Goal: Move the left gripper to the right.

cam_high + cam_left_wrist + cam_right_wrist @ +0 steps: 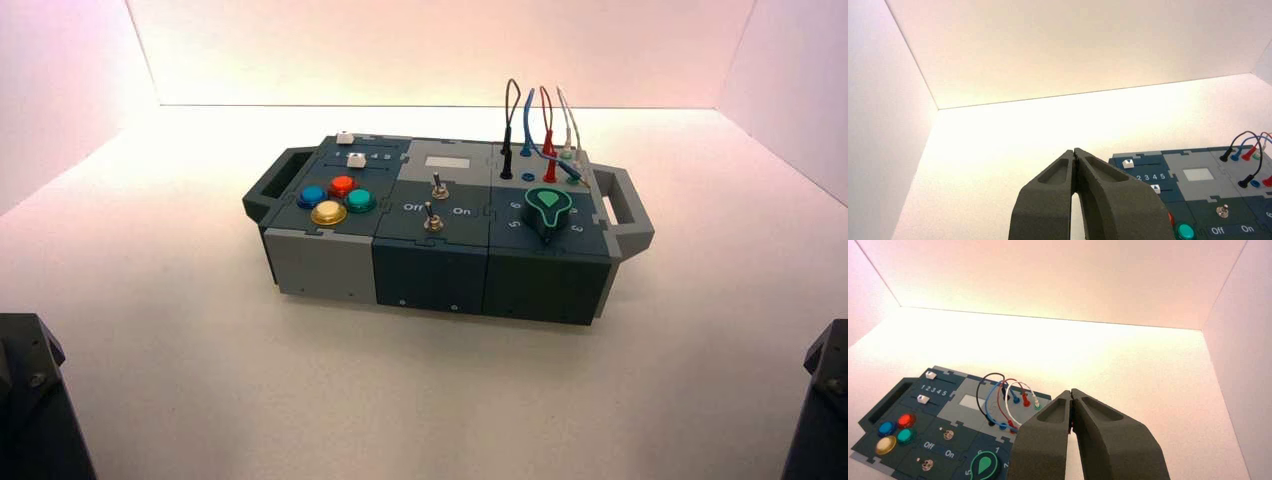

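Note:
My left gripper is shut and empty, its fingertips touching. It hovers in front of the box's left end, over the white table. In the high view its black block with one silvery bolt sits at the bottom left corner, well clear of the grey box. My right gripper is shut and empty too, parked at the bottom right, with the box's wire end ahead of it.
The box stands mid-table, slightly turned, with a handle at each end. On top are blue, red, green and yellow buttons, two white sliders, two toggle switches, a green knob and looped wires. White walls enclose the table.

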Motion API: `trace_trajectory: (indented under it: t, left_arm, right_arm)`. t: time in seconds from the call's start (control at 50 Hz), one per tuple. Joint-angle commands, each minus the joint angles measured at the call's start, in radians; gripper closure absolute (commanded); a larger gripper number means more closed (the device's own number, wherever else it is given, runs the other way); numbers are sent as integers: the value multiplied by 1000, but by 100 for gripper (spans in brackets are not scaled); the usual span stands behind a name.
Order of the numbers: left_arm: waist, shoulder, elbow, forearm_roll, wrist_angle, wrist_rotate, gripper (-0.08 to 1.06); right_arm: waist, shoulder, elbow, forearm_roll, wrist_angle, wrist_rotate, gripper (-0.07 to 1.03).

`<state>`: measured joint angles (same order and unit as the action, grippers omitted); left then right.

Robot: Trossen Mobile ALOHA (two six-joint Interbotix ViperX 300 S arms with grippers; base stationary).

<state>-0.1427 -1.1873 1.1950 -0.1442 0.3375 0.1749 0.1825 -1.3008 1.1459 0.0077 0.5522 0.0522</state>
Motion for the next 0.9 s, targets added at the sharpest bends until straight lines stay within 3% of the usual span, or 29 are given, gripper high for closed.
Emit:
trace_trajectory:
  t: [0.02,0.38,0.56,0.68,0.9]
  left_arm:
    - [3,5,-35,0,-5,2,101]
    - [3,-11,-32,0,-12,2,101]
    - [-17,71,-61,-5,-34,2,101]
    - [-78,179,-117,-11,-51,2,101]
    - [-285,434,-284,-11,-109,-2,101]
  right_arm:
    - [-2,15,-32,2,-11,3,99]
    - [-2,15,-34,2,-11,3,99]
    - [-2,17,-34,3,-11,3,99]
    - [-2,20,-34,3,-11,3,99]
    - [-2,25,-34,3,-15,3,99]
